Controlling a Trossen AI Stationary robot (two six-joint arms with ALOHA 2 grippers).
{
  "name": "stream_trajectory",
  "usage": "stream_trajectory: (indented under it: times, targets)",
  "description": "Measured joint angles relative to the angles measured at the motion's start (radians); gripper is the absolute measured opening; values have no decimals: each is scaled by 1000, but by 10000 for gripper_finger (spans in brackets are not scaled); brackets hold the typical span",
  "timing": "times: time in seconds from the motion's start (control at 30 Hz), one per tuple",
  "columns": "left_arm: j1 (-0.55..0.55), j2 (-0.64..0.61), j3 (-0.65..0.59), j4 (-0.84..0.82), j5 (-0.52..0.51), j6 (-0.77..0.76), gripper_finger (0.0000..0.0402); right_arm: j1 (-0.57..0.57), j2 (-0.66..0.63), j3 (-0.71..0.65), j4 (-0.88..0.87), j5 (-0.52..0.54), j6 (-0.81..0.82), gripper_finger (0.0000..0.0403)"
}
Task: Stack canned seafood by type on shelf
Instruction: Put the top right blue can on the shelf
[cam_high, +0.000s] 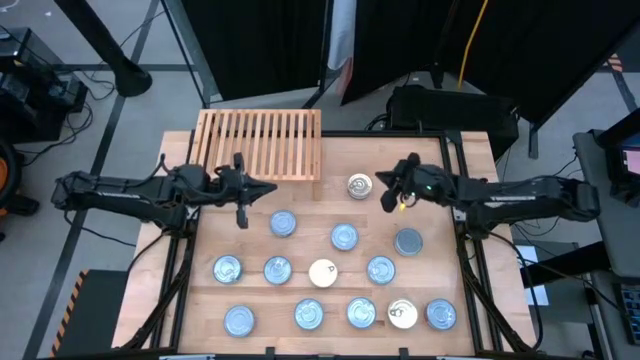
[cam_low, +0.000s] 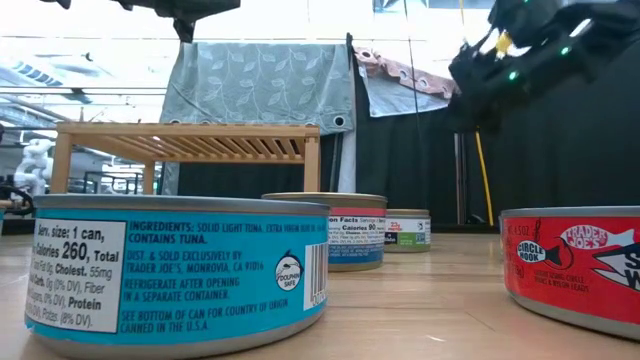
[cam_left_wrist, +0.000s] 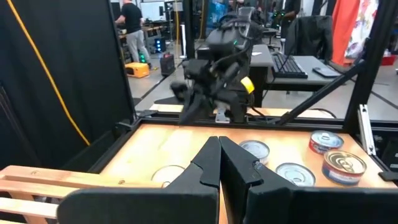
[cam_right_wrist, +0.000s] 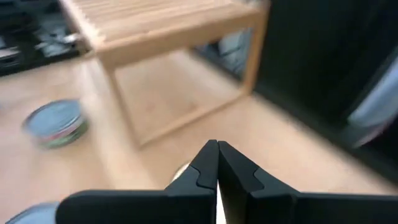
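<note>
Both jaws clenched and empty above the table (cam_high: 180, 150); risk of knocking cans (cam_high: 344, 237) aside unless opened before descending, shelf (cam_high: 260, 143) bare.

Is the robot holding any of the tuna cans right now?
No. The left gripper and right gripper are both shut on nothing, above the table; the cans sit untouched.

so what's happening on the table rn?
Nothing is being handled yet. Both arms hover above the table with fingers shut and empty: the left gripper near the front edge of the slatted wooden shelf, the right gripper beside a gold-topped tin. The shelf holds no cans; the tins all sit loose on the tabletop, unsorted.
</note>
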Motion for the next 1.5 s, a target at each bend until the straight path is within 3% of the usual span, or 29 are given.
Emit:
stream_trajectory:
  times: [0.1,0.37,1.1,1.5]
  targets:
    - [0,13,14,0,-5,0,2,-51,70,0,-4,-118,36,0]
    - [0,16,39,22,-229,0,2,-77,240,0,0,-130,31,0]
    - [2,78,39,7,-172,59,21,-120,427,5,86,-123,16,0]
    - [27,108,38,7,-172,60,22,-120,403,2,-100,-137,18,0]
